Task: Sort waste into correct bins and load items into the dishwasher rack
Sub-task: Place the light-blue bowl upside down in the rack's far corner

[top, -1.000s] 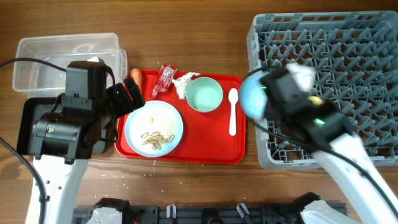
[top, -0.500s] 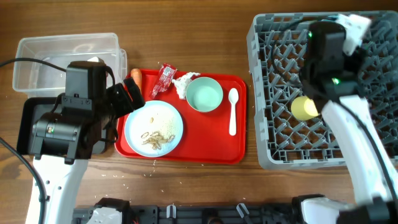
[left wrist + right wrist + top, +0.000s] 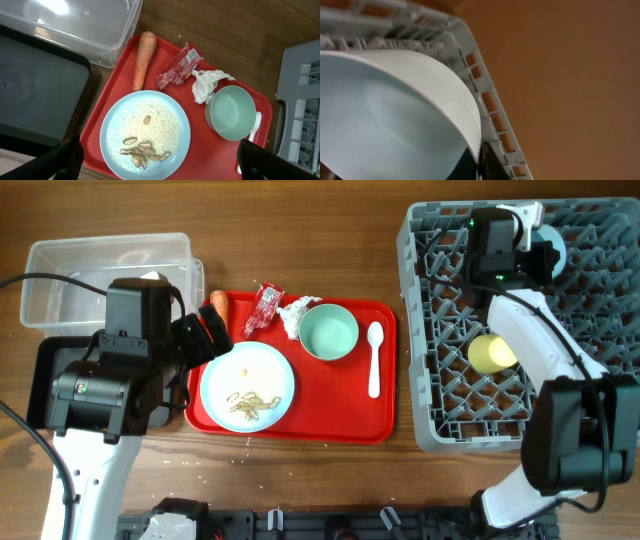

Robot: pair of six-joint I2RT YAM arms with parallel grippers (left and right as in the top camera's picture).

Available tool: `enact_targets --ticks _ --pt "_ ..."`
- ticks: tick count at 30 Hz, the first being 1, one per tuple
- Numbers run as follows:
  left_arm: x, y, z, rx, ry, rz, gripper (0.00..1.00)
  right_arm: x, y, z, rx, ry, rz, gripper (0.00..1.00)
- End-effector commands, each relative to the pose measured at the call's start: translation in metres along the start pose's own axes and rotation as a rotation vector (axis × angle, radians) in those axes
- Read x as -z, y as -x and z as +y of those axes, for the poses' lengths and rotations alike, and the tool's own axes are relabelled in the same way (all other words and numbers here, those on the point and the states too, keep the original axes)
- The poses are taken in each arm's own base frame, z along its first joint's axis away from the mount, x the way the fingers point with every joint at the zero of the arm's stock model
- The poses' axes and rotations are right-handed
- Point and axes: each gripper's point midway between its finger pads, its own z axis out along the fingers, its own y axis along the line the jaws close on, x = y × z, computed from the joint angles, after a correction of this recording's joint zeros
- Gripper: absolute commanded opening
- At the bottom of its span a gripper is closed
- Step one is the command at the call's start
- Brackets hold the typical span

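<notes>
Far in the rack (image 3: 600, 330), right fingers (image 3: 488, 161) pinch the bowl (image 3: 395, 115) by its rim, apparently standing it on edge between pegs to drain. Left fingers (image 3: 67, 162) hang spread over the tray (image 3: 200, 160).

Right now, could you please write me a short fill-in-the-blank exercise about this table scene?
The small yellow cup lies inside the grey pegged dishwasher ____.
The white plastic spoon lies on the ____ plastic serving tray.
The beige food crumbs sit on the pale blue round ____.
Missing: rack; red; plate.
</notes>
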Motion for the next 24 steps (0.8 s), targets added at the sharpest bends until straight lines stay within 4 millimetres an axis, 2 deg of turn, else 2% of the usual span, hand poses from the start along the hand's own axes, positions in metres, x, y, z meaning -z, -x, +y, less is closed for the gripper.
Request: enact_targets --ticks 1,5,7,8,10,11,13,15,18,21,24 --pt "0.003 0.006 0.002 0.011 0.013 -0.024 1.0 -0.009 -0.01 0.006 0.082 -0.042 0.043 0.04" --pt "0.003 0.006 0.002 0.011 0.013 -0.024 1.0 -0.002 -0.01 0.019 0.121 0.004 0.031 0.06" --pt "0.003 0.006 0.002 0.011 0.012 -0.024 1.0 0.005 -0.012 0.032 0.173 0.062 0.021 0.16" --pt "0.003 0.006 0.002 0.01 0.012 -0.024 1.0 0.01 -0.015 0.044 0.232 0.12 0.017 0.26" --pt "0.003 0.006 0.002 0.01 0.013 -0.024 1.0 0.023 -0.023 0.067 0.318 0.234 0.011 0.36" --pt "0.003 0.006 0.002 0.011 0.013 -0.024 1.0 0.027 -0.026 0.073 0.33 0.265 0.01 0.38" --pt "0.003 0.006 0.002 0.011 0.012 -0.024 1.0 0.033 -0.027 0.077 0.306 0.272 0.013 0.41" --pt "0.003 0.006 0.002 0.011 0.012 -0.024 1.0 0.042 -0.023 0.074 0.258 0.278 0.002 0.6" --pt "0.003 0.006 0.002 0.01 0.013 -0.024 1.0 0.065 -0.008 0.067 0.199 0.362 -0.054 0.75" --pt "0.003 0.006 0.002 0.011 0.012 -0.024 1.0 0.097 0.01 0.06 0.122 0.5 -0.135 0.82" --pt "0.003 0.006 0.002 0.011 0.013 -0.024 1.0 0.134 0.017 0.057 0.059 0.687 -0.193 0.83"
